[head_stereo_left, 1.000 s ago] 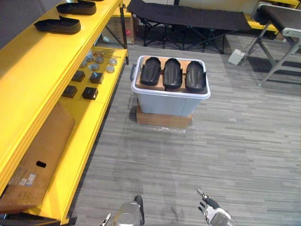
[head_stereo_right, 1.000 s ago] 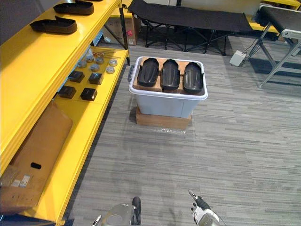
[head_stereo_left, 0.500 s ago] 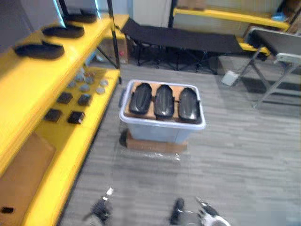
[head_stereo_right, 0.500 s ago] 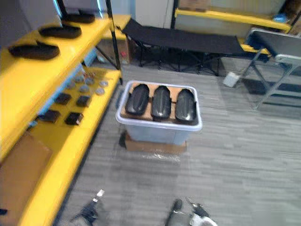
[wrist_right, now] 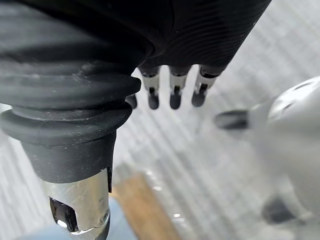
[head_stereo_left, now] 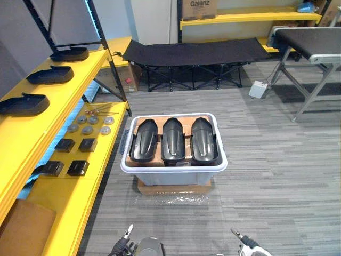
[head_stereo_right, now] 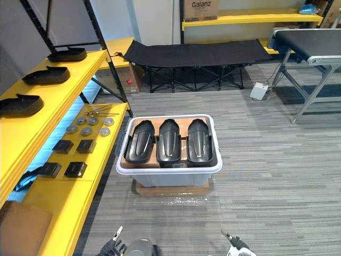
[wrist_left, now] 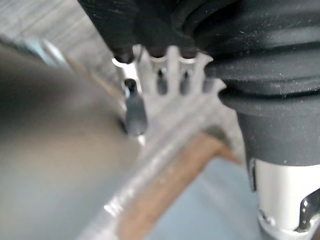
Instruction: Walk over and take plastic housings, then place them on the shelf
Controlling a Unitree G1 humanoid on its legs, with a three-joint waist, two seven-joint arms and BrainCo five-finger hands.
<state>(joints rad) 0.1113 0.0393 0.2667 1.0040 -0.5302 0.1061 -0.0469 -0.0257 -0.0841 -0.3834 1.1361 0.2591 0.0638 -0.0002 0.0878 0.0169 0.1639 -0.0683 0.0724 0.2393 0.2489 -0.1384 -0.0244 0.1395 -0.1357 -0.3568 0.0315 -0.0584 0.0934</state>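
A pale grey bin [head_stereo_left: 173, 168] stood on the grey floor [head_stereo_left: 277, 176], raised on a flat brown base [head_stereo_left: 173, 188] that showed under its near edge. Inside the bin, three black plastic housings [head_stereo_left: 173, 139] lay side by side on a brown sheet, long ways pointing away from the robot, each just beside the next.

To the left of the bin ran a yellow shelf [head_stereo_left: 64, 80]. On its upper board, left of the bin and higher, three more black shelved housings [head_stereo_left: 50, 75] sat in a row, well apart from one another. On the lower board, near the bin's left wall, lay small black blocks [head_stereo_left: 78, 167], and beyond them a cluster of silver discs [head_stereo_left: 87, 129]. Behind the bin stood a black folding cot [head_stereo_left: 197, 52].

Both hands hung low on the near side of the bin, well apart from it and touching nothing. The left hand [head_stereo_left: 127, 246] showed before the bin's left corner; in its wrist view the fingers [wrist_left: 170, 75] were straight and released, with nothing in them. The right hand [head_stereo_left: 244, 249] showed before the bin's right corner; its fingers [wrist_right: 172, 92] were likewise loose and empty over the floor.
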